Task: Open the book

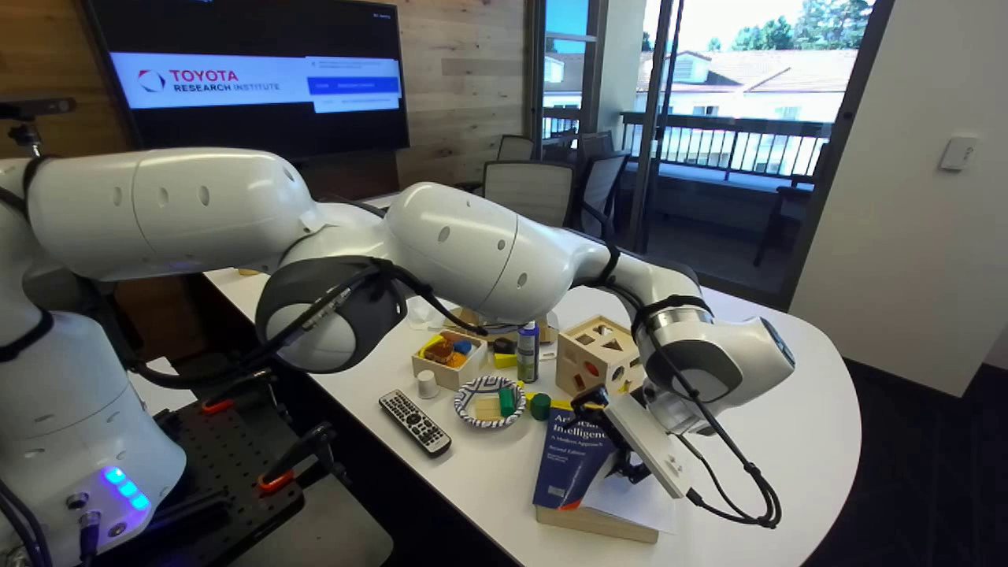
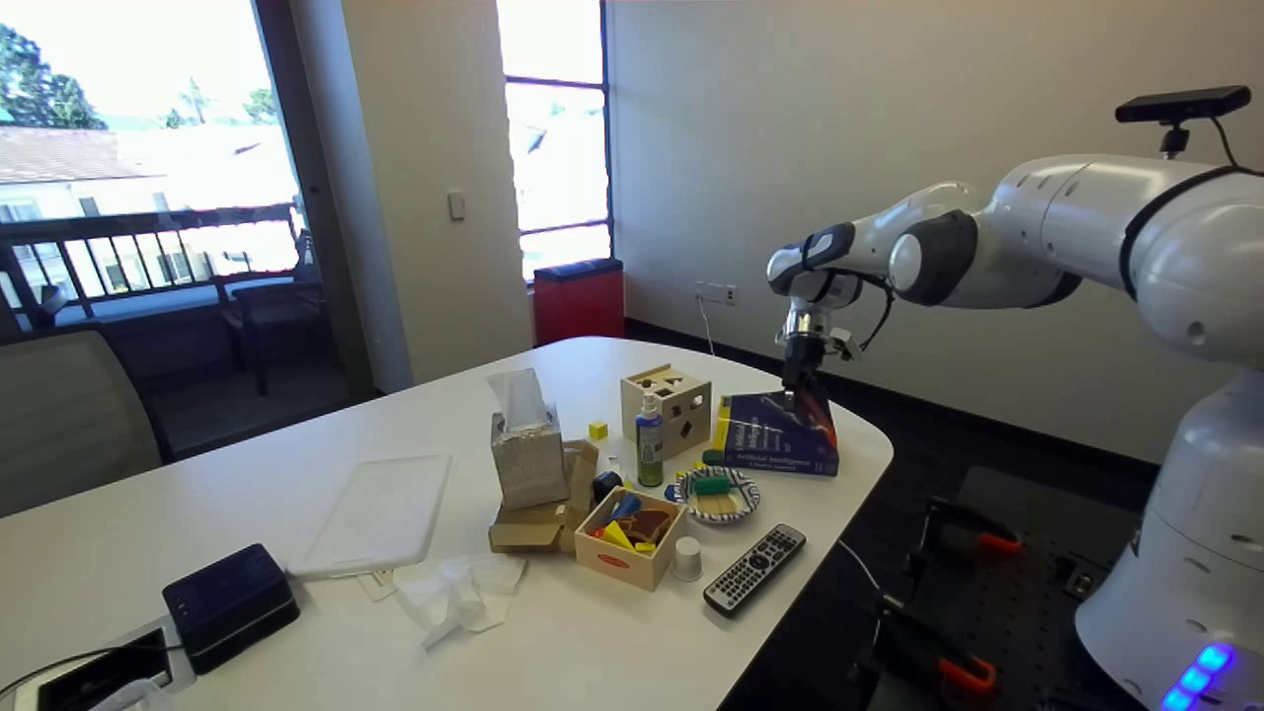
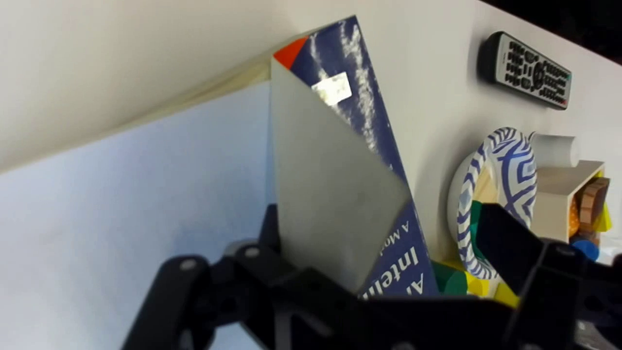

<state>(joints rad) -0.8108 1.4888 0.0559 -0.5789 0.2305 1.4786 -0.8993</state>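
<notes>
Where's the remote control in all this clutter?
In an exterior view, the remote control lies on the white table, beside the white cup-like piece and left of the patterned bowl; in the wrist view it sits at upper right.

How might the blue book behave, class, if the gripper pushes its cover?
The cover probably bends easily: it is curled over itself, baring its pale inside. It may be slippery, as its blue face carries streaks like glare. The book is likely heavy and slow to slide, given its thick page block.
</notes>
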